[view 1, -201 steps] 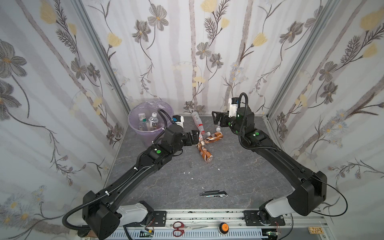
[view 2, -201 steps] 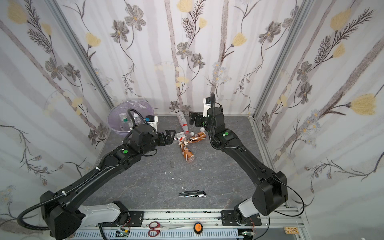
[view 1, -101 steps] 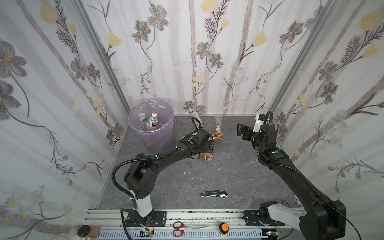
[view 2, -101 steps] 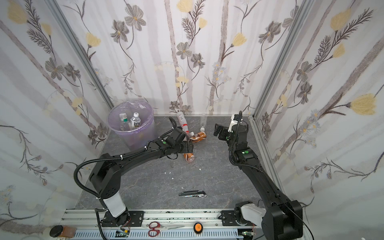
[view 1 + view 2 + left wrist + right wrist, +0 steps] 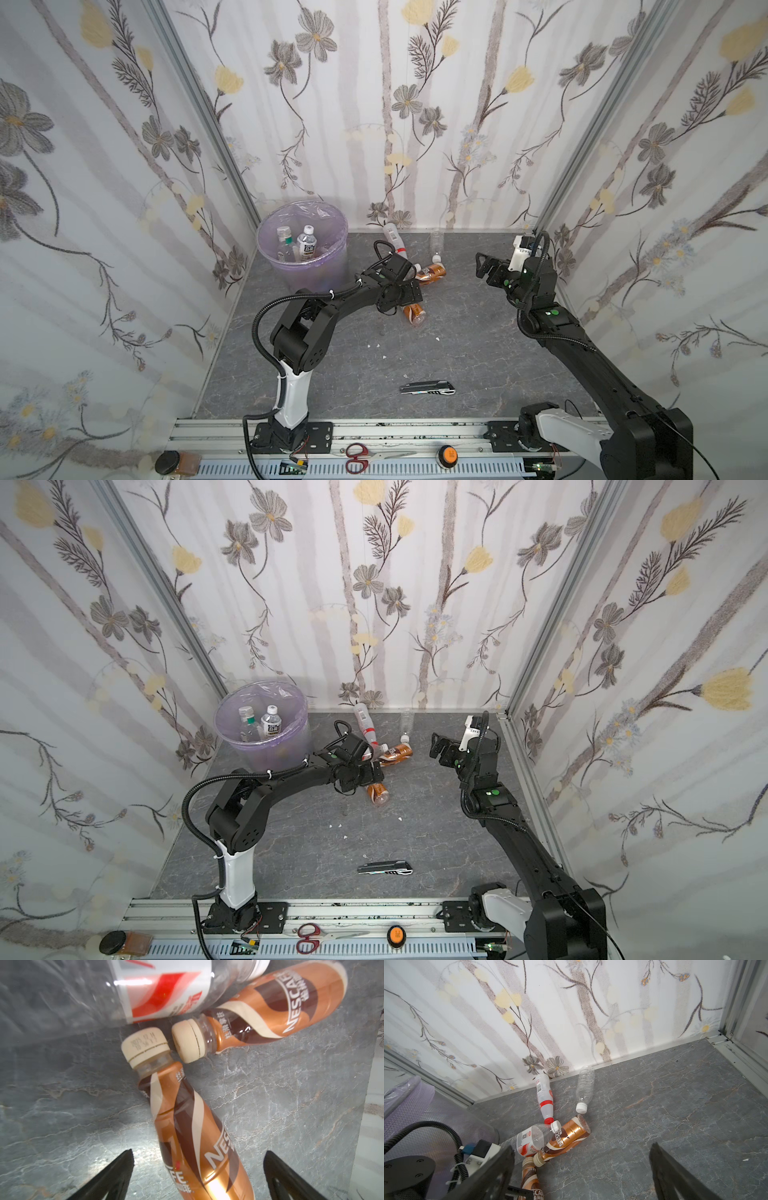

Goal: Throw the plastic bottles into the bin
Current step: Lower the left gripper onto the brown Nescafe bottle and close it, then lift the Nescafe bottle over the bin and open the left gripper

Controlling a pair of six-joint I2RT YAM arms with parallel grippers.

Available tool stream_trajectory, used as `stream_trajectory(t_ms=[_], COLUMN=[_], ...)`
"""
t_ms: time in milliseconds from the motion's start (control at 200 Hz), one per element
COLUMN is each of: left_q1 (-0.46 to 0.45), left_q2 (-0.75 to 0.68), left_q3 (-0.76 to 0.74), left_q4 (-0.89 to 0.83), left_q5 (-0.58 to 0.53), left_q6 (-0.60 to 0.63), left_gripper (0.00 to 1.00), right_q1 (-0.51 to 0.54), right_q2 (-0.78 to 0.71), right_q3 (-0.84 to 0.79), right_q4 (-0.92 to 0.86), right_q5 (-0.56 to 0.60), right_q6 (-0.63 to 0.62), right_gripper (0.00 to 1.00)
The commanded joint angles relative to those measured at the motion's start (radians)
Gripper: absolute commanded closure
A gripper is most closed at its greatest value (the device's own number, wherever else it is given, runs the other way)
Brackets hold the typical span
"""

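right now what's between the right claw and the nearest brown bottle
Only bare tabletop, as both top views show: nothing between the right claw and the brown bottle.

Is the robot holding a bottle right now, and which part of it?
No, nothing is held. The left gripper is open, its fingers either side of a brown bottle without touching it. The right gripper is open and empty.
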State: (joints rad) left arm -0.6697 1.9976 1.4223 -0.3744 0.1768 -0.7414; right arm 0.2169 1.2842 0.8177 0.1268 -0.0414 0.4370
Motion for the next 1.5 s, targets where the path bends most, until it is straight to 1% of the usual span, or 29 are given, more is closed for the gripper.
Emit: stream_trajectory(t_ms=[0,45,210,280,440,605,749,799,834,1209,1349,1494], left_q1=[-0.003,-0.004,-0.005,-0.004,-0.005,-0.004,-0.004,-0.004,-0.003,-0.004,-0.016,-0.027], left_q2=[0.027,0.037,0.048,0.061,0.075,0.081,0.078,0.066,0.055,-0.068,-0.185,-0.349], left_q3=[0.020,0.027,0.030,0.033,0.033,0.027,0.017,0.009,0.003,-0.059,-0.035,0.060], left_q4=[-0.003,-0.004,-0.006,-0.008,-0.008,-0.008,-0.009,-0.009,-0.009,-0.011,-0.013,-0.015], left_q5=[0.027,0.028,0.013,0.013,0.005,-0.013,-0.028,-0.038,-0.044,-0.079,-0.109,-0.207], left_q6=[-0.019,-0.016,-0.009,-0.004,0.001,0.014,0.023,0.025,0.026,0.037,0.072,0.145], left_gripper=[0.00,0.00,0.00,0.03,0.08,0.18,0.30,0.36,0.38,0.44,0.44,0.46], right_q1=[0.006,0.011,0.037,0.044,0.052,0.080,0.090,0.094,0.096,0.111,0.134,0.137], right_q2=[0.020,0.024,0.028,0.033,0.027,0.052,0.078,0.078,0.079,0.070,0.038,0.042], right_q3=[-0.013,-0.024,-0.057,-0.097,-0.117,-0.116,-0.128,-0.131,-0.129,-0.114,-0.115,-0.105], right_q4=[0.093,0.103,0.107,0.111,0.122,0.105,0.117,0.123,0.123,0.126,0.142,0.148], right_q5=[-0.115,-0.131,-0.124,-0.124,-0.121,-0.110,-0.115,-0.115,-0.112,-0.133,-0.129,-0.120], right_q6=[0.033,0.039,0.043,0.049,0.059,0.042,0.050,0.053,0.053,0.028,0.008,0.016], right_gripper=[0.00,0.00,0.00,0.00,0.00,0.00,0.00,0.00,0.00,0.00,0.00,0.00])
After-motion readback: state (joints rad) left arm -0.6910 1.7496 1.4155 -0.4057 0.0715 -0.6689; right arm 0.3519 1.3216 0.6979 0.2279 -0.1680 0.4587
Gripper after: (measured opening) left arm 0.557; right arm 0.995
